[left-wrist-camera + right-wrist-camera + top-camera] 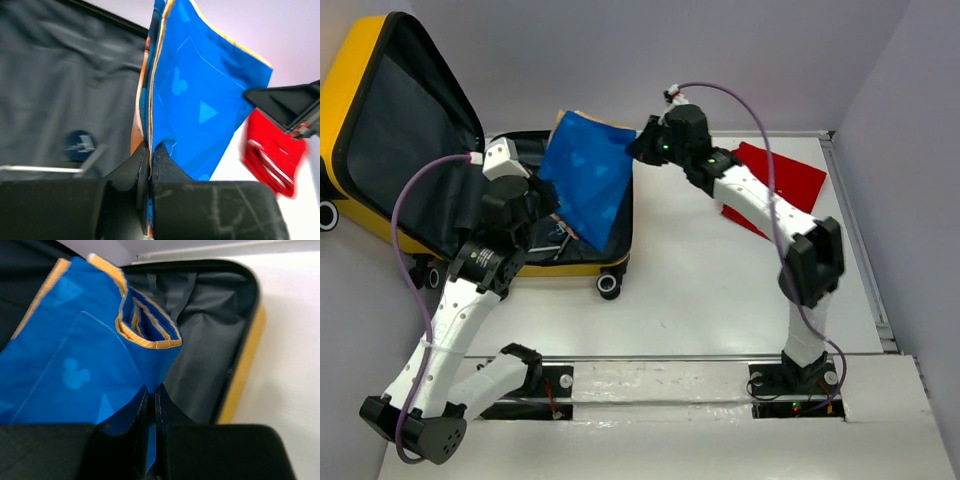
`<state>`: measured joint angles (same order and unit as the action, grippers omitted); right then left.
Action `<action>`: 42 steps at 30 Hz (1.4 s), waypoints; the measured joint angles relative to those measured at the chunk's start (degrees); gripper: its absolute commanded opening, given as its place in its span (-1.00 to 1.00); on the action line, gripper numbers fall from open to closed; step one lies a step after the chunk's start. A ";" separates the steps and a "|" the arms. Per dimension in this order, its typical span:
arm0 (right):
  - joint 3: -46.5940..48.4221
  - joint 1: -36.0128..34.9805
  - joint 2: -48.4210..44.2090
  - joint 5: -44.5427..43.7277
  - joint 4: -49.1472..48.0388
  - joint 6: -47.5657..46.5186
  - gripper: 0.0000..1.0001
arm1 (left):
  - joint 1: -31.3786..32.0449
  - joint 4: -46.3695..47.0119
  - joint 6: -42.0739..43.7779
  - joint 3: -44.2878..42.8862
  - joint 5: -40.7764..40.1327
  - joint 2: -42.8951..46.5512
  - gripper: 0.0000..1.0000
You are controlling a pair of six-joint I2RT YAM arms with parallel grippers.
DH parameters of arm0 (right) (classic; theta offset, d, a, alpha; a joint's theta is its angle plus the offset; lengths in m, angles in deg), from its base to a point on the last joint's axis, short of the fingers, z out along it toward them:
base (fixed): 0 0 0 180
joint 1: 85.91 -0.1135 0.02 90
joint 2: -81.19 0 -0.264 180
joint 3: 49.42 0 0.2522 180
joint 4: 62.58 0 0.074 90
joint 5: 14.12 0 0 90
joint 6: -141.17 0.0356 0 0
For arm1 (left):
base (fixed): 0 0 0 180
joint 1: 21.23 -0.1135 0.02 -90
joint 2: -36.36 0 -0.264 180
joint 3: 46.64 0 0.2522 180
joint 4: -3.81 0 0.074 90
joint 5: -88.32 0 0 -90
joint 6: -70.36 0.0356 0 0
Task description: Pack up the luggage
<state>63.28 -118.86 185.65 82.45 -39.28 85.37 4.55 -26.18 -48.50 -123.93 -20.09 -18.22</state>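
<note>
My left end effector [151, 148] is pressed together on one edge of the folded blue cloth [200, 100], with the fabric pinched thin between its fingers. My right end effector [151, 390] is clamped the same way on another edge of that cloth. The cloth hangs tilted between the two, above the open luggage [570, 268].

The luggage sits at the far left of the bench [720, 300]. Its base lies flat with the dark lining up, and its lid is propped open toward the left wall. From above, I see the left end effector over the base close to the lid, and the right one at the base's far right corner.

In the right wrist view, bare lining shows beneath the cloth, out to the yellow rim. A red cloth [785, 180] lies at the far right, well apart from the luggage and partly under the right arm. Bare bench runs between the luggage and the right arm's base.
</note>
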 measured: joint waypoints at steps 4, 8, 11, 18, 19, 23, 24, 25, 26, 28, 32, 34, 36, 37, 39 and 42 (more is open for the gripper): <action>14.32 -2.64 16.39 1.88 0.74 1.97 0.54 | -7.45 -2.93 2.47 0.02 -2.34 1.51 0.98; 20.22 -3.52 26.18 3.15 5.25 -0.07 0.59 | -14.53 -3.69 4.04 1.25 -3.34 0.61 0.98; 18.93 -3.26 25.86 1.95 8.13 -3.19 0.48 | -15.67 -3.80 5.09 4.35 -2.62 1.53 0.98; 2.19 2.34 6.69 -0.39 7.54 -8.15 -0.03 | -15.67 -1.49 5.70 6.95 5.51 6.49 0.98; -0.39 4.48 4.00 -0.66 7.28 -8.63 -0.12 | -15.61 -0.68 5.70 7.98 7.34 7.78 0.98; -7.72 16.74 -2.12 -6.08 6.12 -10.08 -0.05 | -13.05 1.38 5.53 11.69 11.96 9.94 0.98; -8.74 19.39 -1.79 -8.35 6.21 -10.45 0.04 | -11.93 1.53 5.40 12.31 12.66 9.97 0.98; -9.40 21.70 -0.94 -9.97 6.69 -10.73 0.10 | -10.34 1.73 5.29 12.83 12.79 9.81 0.98; -9.81 23.63 0.37 -11.78 7.39 -11.30 0.14 | -8.33 1.97 5.14 13.25 12.98 9.60 0.98; -9.84 26.03 4.20 -15.08 9.20 -12.39 0.16 | -2.75 2.58 4.50 13.81 13.29 8.90 0.98; -8.63 26.97 13.38 -18.29 14.14 -14.64 0.05 | 5.57 4.17 3.56 14.21 13.79 7.50 0.98; -8.04 26.73 16.68 -17.94 14.60 -14.78 0.04 | 8.79 5.09 3.02 14.34 13.79 6.71 0.98; -7.34 26.21 16.44 -16.72 14.99 -14.99 0.04 | 11.26 6.19 2.67 14.34 13.68 5.73 0.98; -8.04 25.86 16.15 -16.57 14.47 -14.99 0.02 | 12.31 6.88 2.54 14.34 13.66 5.11 0.98; -10.60 24.65 15.37 -16.63 12.24 -14.75 -0.05 | 14.23 8.09 2.25 14.36 13.62 3.76 0.98; -16.63 22.03 12.26 -16.20 7.34 -13.81 -0.13 | 16.48 9.60 1.92 14.82 13.46 2.16 0.98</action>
<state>46.65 -96.83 197.91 66.26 -31.93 71.55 21.03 -16.59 -46.58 -109.11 -6.63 -16.06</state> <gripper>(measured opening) 0.472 0.989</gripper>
